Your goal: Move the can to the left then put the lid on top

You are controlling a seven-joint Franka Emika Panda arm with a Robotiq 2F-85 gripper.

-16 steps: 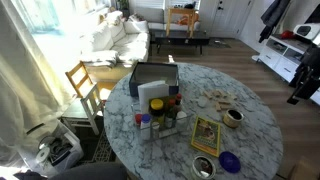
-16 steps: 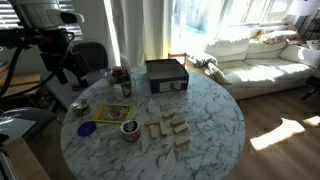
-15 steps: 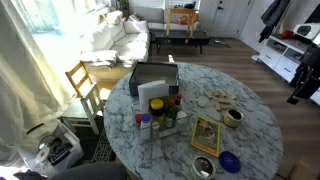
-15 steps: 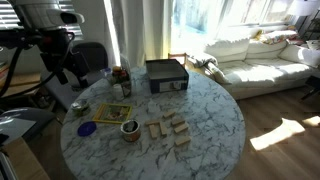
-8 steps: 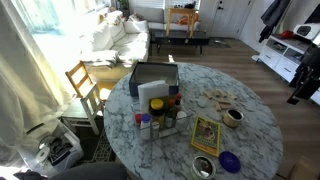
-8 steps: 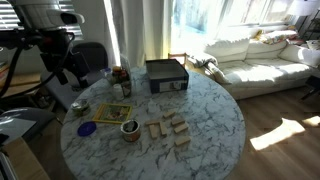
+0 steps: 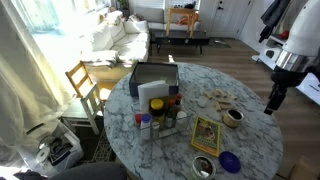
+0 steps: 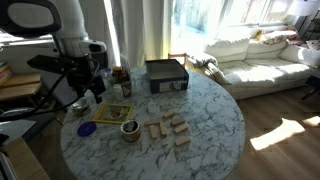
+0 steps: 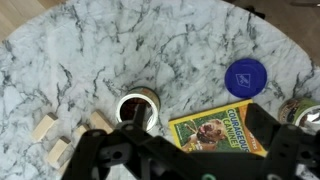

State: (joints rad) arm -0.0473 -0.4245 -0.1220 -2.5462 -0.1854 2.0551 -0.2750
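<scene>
"Where's the can [image 9: 138, 108] just now?"

"Upright on the marble table [image 9: 120, 40], open at the top, dark brown inside showing. In the wrist view it sits just ahead of the fingers [image 9: 105, 158], towards one side of them."

"So the gripper [image 7: 271, 103] has hold of it?"

"No. In an exterior view it hangs over the table, near the can [image 7: 233, 116] but apart from it. The fingers are spread wide apart. They're a dark blur along the bottom of the wrist view."

"What lies round the can?"

"A yellow-green booklet [image 9: 225, 128] lies flat just beside it, also right ahead of the fingers. Beyond the booklet, farther from the fingers, there's a blue-purple disc [image 9: 245, 77]. A silvery tin [image 9: 303, 112] shows at the frame's edge by the booklet's corner. On the can's other side lie some pale wooden blocks [image 9: 60, 135]."

"And farther off?"

"Well away from the fingers, a black box [image 8: 166, 75] stands towards the table's far side, with a cluster of bottles [image 7: 160, 115] near it."
</scene>
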